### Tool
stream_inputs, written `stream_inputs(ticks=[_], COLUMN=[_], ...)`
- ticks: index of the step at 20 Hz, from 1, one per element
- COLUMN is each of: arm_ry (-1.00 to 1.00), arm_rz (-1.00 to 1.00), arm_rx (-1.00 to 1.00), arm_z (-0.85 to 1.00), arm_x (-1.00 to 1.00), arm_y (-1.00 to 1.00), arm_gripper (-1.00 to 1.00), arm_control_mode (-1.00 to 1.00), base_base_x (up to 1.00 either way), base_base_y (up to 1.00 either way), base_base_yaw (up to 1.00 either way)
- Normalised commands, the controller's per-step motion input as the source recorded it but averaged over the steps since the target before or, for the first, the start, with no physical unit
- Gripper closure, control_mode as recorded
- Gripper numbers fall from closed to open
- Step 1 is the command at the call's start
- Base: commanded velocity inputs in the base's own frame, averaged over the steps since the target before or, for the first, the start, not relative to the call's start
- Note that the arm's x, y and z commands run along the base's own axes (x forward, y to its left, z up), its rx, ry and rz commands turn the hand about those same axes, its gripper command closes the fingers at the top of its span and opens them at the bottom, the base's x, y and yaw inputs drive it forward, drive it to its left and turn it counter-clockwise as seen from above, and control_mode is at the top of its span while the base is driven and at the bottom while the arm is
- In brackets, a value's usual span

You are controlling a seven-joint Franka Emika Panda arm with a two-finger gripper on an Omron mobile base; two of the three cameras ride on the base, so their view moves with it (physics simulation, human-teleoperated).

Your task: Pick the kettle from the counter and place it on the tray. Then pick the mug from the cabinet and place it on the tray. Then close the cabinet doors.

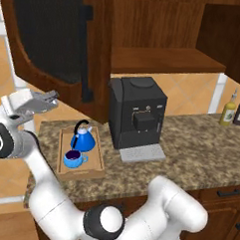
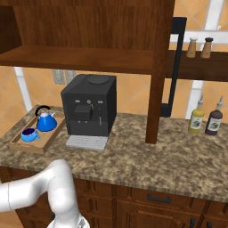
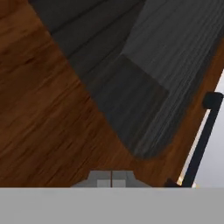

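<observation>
1. While you look from the left base view, your gripper [image 1: 52,95] sits high at the left, just beside the outer face of the left door [image 1: 56,39], above the counter's [image 1: 200,151] left end.
2. Your hand view shows the two fingertips [image 3: 111,178] pressed together with nothing between them, so the tool is narrow and empty.
3. Just past those tips you face the door's brown frame and ribbed black panel [image 3: 153,78], with the bar handle [image 3: 202,140] at the right edge of that view.
4. You find the tray [image 1: 65,175] at the counter's left end, one short side at the front edge.
5. On it the kettle [image 1: 83,138] stands upright in the back half, and the mug [image 1: 73,159] sits just in front of it, in the half nearer the front edge.
6. Both doors stand open: the left one swings out over the tray, and the right one [image 2: 177,67] shows edge-on in the right base view.
7. Behind them the cabinet [image 1: 160,59] shows its shelf board.
8. Beside the tray, a black coffee machine [image 1: 137,118] stands near the back; two bottles [image 2: 205,118] stand close together toward the right end.
</observation>
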Motion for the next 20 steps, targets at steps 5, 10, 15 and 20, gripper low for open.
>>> stream_inputs(ticks=[5, 10, 15, 20], arm_ry=[0.64, 0.61, 0.35, 0.31], arm_rz=[0.09, 0.18, 0.23, 0.22], arm_rx=[0.00, 0.00, 0.00, -0.01], arm_z=[0.00, 0.11, 0.34, 0.03], arm_x=[0.61, 0.74, 0.53, 0.62], arm_y=[-0.88, -0.73, -0.67, -0.73], arm_gripper=[1.00, 1.00, 1.00, 1.00], arm_control_mode=[-1.00, -1.00, -1.00, -1.00], base_base_x=[0.00, 0.00, 0.00, 0.00], base_base_y=[0.00, 0.00, 0.00, 0.00], base_base_yaw=[0.00, 0.00, 0.00, 0.00])
